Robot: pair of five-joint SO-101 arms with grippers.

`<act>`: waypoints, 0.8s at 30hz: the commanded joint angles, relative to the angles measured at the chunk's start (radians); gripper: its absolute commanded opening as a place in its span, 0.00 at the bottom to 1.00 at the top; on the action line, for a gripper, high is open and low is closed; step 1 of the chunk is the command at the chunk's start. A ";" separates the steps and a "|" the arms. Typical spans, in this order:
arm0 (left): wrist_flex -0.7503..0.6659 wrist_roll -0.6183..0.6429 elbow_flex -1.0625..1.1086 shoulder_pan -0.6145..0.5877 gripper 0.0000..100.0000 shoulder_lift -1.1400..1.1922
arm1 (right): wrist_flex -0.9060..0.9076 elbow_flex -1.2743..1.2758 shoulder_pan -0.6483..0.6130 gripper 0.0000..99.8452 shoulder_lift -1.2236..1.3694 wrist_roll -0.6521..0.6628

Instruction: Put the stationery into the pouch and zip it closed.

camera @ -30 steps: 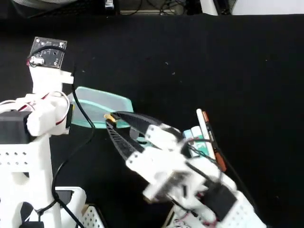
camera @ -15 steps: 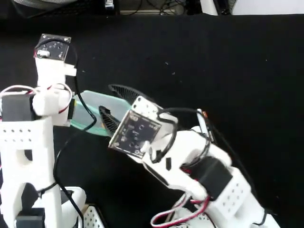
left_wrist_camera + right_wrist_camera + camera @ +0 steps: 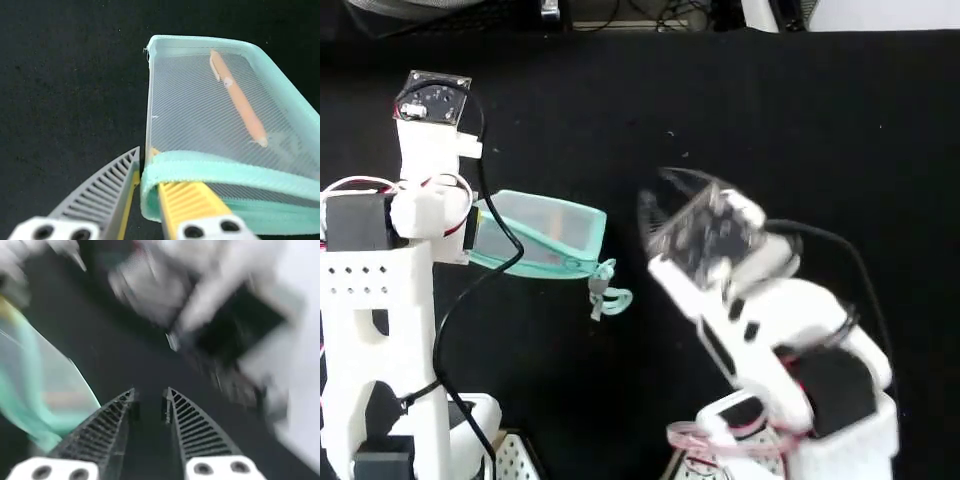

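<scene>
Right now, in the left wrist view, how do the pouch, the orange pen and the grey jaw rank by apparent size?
1. pouch
2. grey jaw, though nearness to the camera enlarges it, so this place is unsure
3. orange pen, inside the pouch

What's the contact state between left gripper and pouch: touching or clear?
Touching. The left wrist view shows the left gripper clamped on the pouch at its teal rim, the yellow jaw inside the edge and the grey jaw outside.

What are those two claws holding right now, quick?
Left gripper: closed on the edge of the translucent mint-green mesh pouch.
Right gripper: slightly open, holding nothing.
</scene>
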 commanded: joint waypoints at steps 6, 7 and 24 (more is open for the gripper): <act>0.003 -0.009 -0.019 0.007 0.03 0.000 | -0.087 0.438 0.368 0.16 0.177 0.000; 0.003 -0.009 -0.019 0.007 0.03 0.000 | -0.114 0.456 0.374 0.15 0.217 0.000; 0.003 -0.011 -0.019 0.007 0.03 0.000 | -0.212 0.208 0.371 0.14 0.958 0.117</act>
